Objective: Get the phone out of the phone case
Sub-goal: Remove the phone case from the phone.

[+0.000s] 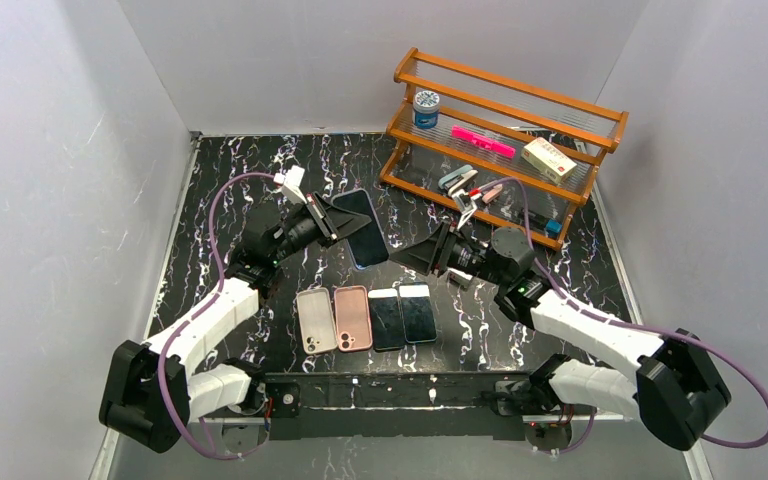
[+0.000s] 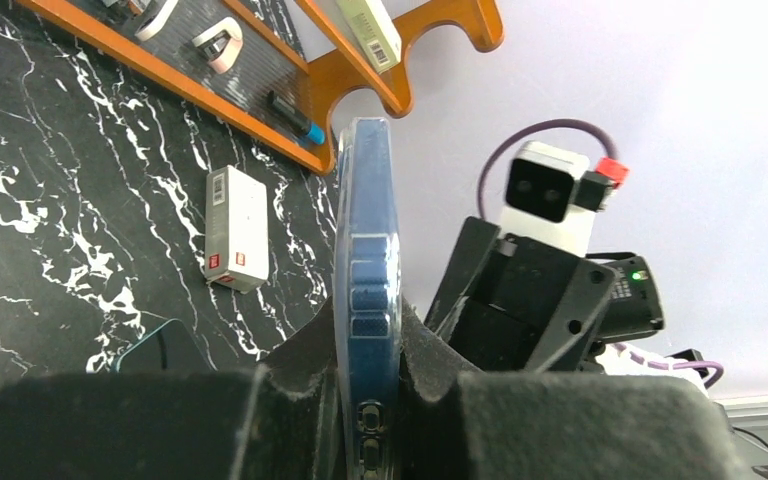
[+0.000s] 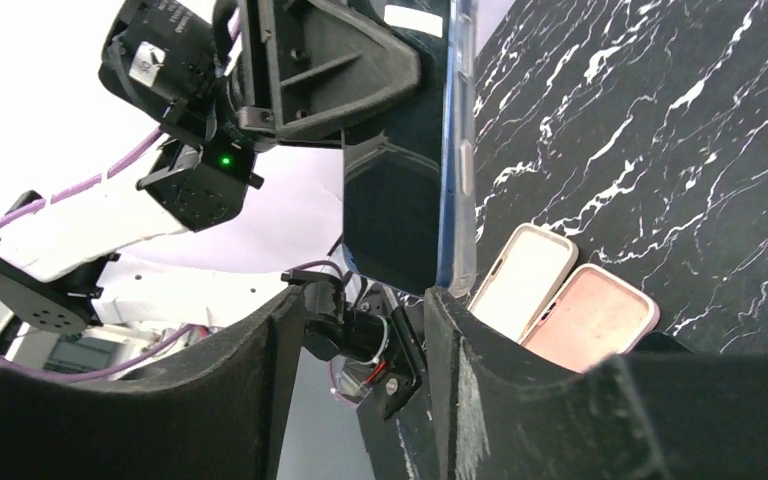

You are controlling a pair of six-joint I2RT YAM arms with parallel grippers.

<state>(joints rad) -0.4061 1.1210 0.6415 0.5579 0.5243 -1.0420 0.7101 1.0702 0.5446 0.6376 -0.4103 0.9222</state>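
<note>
Left pincer (image 1: 332,222) clamps a dark blue slab phone (image 1: 365,235) in a clear plastic case (image 3: 465,150), raised edge-on above the black marble surface (image 1: 230,170). The left arm reaches forward with its wrist rolled sideways. Right pincer (image 1: 412,253) gapes just beside the phone's lower end, its arm angled leftward. A beige rubber case (image 1: 316,320) and a pink rubber case (image 1: 352,318) lie nearer the bases.

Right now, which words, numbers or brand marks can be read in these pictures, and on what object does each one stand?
None is legible.
white box: label and red marks, too blurred.
cream box: print too small.
blue jar: label too small.
</note>
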